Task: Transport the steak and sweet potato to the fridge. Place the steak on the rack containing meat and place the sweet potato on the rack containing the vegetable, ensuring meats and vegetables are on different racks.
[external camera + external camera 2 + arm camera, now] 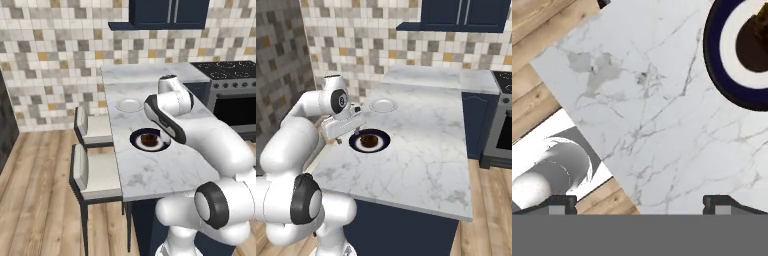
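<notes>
A dark-rimmed white plate sits on the marble island counter near its stool-side edge. Dark brown food lies on the plate, and I cannot tell steak from sweet potato in it. My gripper is open and empty over bare marble at the counter's edge, a short way from the plate. The white hand hovers beside the plate on my side. The fridge is out of view.
A second, all-white plate lies farther back on the counter. Two white-cushioned stools stand along the counter's left side over wooden floor. A stove is at the far right.
</notes>
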